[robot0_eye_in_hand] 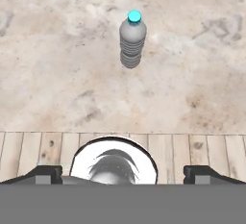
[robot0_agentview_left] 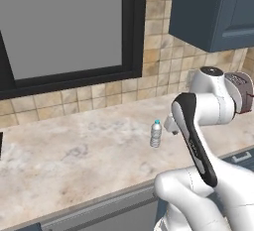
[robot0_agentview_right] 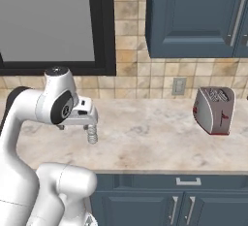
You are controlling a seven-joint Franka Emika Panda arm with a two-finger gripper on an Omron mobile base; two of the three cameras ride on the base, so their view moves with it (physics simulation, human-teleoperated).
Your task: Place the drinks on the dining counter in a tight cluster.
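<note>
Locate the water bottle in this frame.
The water bottle stands upright on the marble counter below the window, just left of the arm in the left base view, apart from the open claw.

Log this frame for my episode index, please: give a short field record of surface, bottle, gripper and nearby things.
surface: marble counter backed by tiled wall and window
bottle: water bottle, clear, blue cap, upright, standing free
gripper: gripper open, above the bottle, apart from it
nearby: toaster farther right on the counter
</note>
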